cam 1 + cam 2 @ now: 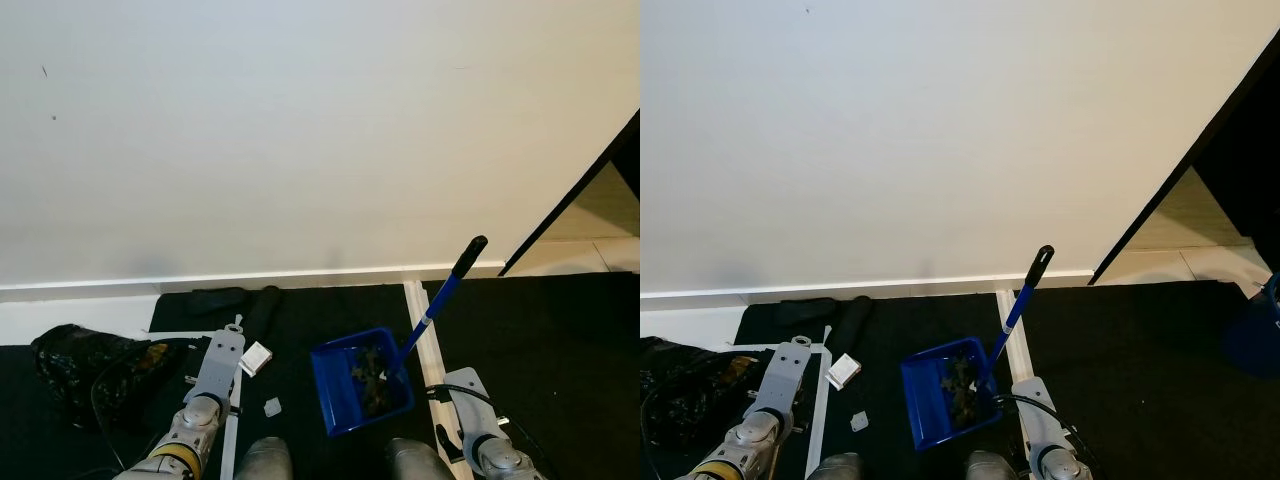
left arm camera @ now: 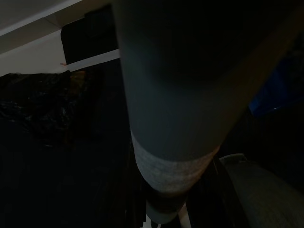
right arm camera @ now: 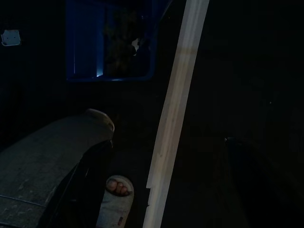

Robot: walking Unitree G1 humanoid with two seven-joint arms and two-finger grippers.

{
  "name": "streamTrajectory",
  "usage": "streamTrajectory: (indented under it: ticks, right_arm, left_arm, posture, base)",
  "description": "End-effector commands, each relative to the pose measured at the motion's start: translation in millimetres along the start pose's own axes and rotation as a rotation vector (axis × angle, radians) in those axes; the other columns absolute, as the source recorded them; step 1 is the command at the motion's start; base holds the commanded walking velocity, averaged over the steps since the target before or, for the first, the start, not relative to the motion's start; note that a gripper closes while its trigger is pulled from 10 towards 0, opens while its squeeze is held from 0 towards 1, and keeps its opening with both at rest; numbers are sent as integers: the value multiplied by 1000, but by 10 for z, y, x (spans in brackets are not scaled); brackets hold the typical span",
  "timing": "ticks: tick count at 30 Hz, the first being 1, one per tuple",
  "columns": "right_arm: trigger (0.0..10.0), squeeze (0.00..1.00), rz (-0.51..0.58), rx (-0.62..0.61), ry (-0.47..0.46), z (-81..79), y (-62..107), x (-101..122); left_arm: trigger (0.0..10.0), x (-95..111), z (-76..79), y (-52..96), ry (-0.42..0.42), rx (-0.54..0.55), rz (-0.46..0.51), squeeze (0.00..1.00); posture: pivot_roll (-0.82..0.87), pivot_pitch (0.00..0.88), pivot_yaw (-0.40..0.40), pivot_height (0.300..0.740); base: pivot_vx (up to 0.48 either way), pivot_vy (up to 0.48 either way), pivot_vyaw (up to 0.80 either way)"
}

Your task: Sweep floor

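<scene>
One blue dustpan [image 1: 361, 388], debris inside (dark bits), upright black-tipped handle [image 1: 445, 293]

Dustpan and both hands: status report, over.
Blue dustpan on dark floor, debris inside, handle tilted up. Both arms low beside it, the left holding a grey pole, the right nothing seen. Scraps and black bag lie left.

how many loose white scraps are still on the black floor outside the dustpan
2: a larger white scrap between the left arm and the blue dustpan, and a smaller white scrap nearer the robot's feet. Others may be hidden in the dark areas.
</scene>
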State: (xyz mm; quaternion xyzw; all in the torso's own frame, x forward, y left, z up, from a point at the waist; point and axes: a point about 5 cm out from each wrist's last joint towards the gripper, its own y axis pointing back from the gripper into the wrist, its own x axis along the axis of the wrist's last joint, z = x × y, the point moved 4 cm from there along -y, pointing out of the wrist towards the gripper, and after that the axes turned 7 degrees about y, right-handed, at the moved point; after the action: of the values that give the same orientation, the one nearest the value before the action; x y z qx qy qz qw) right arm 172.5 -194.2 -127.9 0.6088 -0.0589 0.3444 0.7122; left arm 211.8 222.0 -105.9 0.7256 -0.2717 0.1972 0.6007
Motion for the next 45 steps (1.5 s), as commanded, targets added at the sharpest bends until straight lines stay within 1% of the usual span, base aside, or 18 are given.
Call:
streamTrajectory:
  ticks: [1,10,16,17,18,22,25,26,28,29,30,33,37,41,42,43,44,45]
  right_arm:
    - [10000,0,10,-9,-14,16,-2,20]
    - [10000,0,4,-4,-20,-3,-2,11]
    - [10000,0,2,-4,-24,-11,-2,10]
    - [10000,0,1,-4,-26,-12,-2,8]
    - [10000,0,0,-6,-28,-10,-1,4]
    - [10000,0,-4,-13,-33,1,3,-15]
    - [10000,0,25,-107,-99,152,15,9]
    - [10000,0,25,-107,-99,152,15,9]
    - [10000,0,89,-220,-170,364,16,162]
    - [10000,0,89,-220,-170,364,16,162]
    - [10000,0,209,-310,-230,623,23,480]
    - [10000,0,262,-332,-242,717,34,624]
    - [10000,0,473,-367,-333,1051,126,1162]
    - [10000,20,552,-343,-404,1126,165,1330]
    - [10000,188,613,-334,-436,1184,206,1447]
    - [10000,643,641,-334,-441,1213,230,1498]
    - [10000,1000,660,-333,-443,1232,246,1534]
    - [10000,1000,682,-326,-446,1245,262,1574]
  left_arm:
    - [0,-27,45,3,9,-9,-10,0]
    - [0,7,24,1,61,12,11,0]
    - [0,7,8,-6,36,18,-7,0]
    - [2784,5,3,-8,28,21,-12,0]
    - [10000,6,4,-9,19,23,-14,0]
    - [10000,7,24,-10,8,22,-16,0]
    - [10000,13,36,-12,1,22,-14,0]
    - [10000,13,36,-12,1,22,-14,0]
    - [10000,21,30,-12,5,30,-9,0]
    - [10000,21,30,-12,5,30,-9,0]
    - [10000,45,7,-15,26,50,0,0]
    - [10000,62,-4,-17,35,57,7,0]
    - [10000,203,-45,-31,65,79,63,0]
    - [10000,246,-72,-34,97,100,77,0]
    - [10000,251,-94,-32,118,116,82,0]
    - [10000,249,-103,-30,123,122,84,0]
    - [10000,248,-109,-28,126,125,86,0]
    - [10000,246,-119,-25,127,130,89,0]
  posture:
    - [71,20,-20,740]
    - [72,28,-16,740]
    - [66,31,-12,740]
    - [64,32,-10,740]
    - [61,34,-6,740]
    - [58,38,-4,740]
    - [57,43,-3,740]
    - [57,43,-3,740]
    - [54,50,-1,740]
    - [54,50,-1,740]
    - [51,54,0,740]
    - [48,57,-2,740]
    - [50,59,-13,740]
    - [63,60,-34,740]
    - [63,60,-34,740]
    - [69,63,-39,740]
    - [69,63,-39,740]
    - [69,63,-39,740]
  base:
    - [0,0,0]
    - [0,0,0]
    - [0,0,0]
    - [0,0,0]
    - [0,0,0]
    - [0,0,0]
    - [0,0,0]
    - [0,0,0]
    - [0,0,0]
    - [0,0,0]
    - [0,0,0]
    - [0,0,0]
    - [0,0,0]
    - [0,0,0]
    - [0,0,0]
    - [0,0,0]
    - [0,0,0]
    - [0,0,0]
